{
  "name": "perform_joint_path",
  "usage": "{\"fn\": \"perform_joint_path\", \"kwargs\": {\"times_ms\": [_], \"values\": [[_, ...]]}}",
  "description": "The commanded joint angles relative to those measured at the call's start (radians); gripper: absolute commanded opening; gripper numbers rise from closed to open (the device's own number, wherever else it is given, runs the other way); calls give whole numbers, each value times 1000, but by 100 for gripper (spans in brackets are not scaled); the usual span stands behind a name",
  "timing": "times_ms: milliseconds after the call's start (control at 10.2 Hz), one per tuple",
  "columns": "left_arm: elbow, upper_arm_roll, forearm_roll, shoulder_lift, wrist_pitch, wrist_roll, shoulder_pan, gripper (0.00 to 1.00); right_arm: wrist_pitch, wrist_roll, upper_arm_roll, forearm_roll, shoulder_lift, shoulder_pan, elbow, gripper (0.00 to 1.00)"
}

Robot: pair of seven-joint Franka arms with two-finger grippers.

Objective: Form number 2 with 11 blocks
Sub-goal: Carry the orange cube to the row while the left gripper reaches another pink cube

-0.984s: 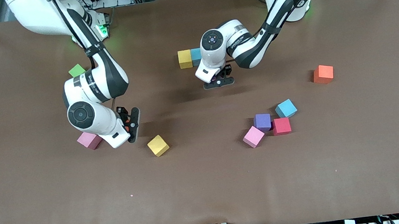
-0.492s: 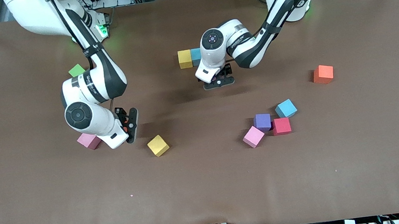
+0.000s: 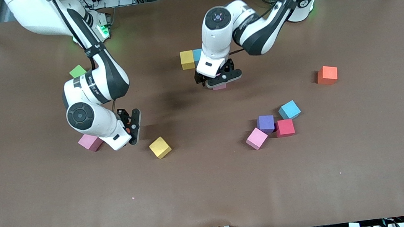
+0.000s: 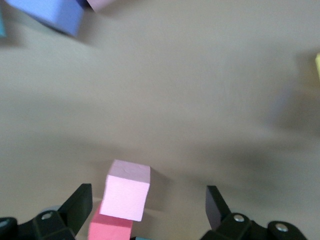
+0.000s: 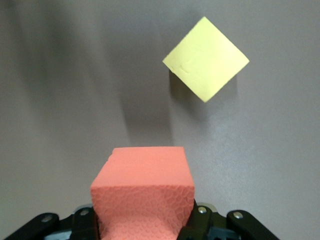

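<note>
My left gripper [image 3: 219, 78] hangs open well above a pink block [image 3: 219, 86] on the table. In the left wrist view the pink block [image 4: 127, 190] lies free between the spread fingers [image 4: 75, 205], touching a red block [image 4: 110, 230]. A yellow block [image 3: 187, 59] and a light blue block [image 3: 198, 55] sit side by side beside the left hand. My right gripper [image 3: 132, 126] is shut on a red block [image 5: 145, 190], over the table between a pink block [image 3: 90, 142] and a tilted yellow block [image 3: 160, 147].
A green cube [image 3: 77, 71] lies toward the right arm's end. An orange block [image 3: 327, 75] sits alone toward the left arm's end. Nearer the camera cluster a light blue [image 3: 289, 109], a purple [image 3: 265, 123], a red [image 3: 285, 127] and a pink block [image 3: 256, 138].
My left gripper has opened and risen off the pink block, which now shows on the table beneath it. The right arm has barely moved.
</note>
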State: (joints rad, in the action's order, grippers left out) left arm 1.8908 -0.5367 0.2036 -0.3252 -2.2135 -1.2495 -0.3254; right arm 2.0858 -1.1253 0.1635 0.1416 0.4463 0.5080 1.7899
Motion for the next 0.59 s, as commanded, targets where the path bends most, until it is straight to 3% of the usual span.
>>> {"fn": "perform_joint_path", "kwargs": {"times_ms": [0,492], "values": [[-90,-8,-15,-3,90,13,107,100,25,-13,1,4,-18,49,26,30],[-188,-3,-9,-110,87,504,322,100,30,59,1,6,-3,269,28,30]]}}
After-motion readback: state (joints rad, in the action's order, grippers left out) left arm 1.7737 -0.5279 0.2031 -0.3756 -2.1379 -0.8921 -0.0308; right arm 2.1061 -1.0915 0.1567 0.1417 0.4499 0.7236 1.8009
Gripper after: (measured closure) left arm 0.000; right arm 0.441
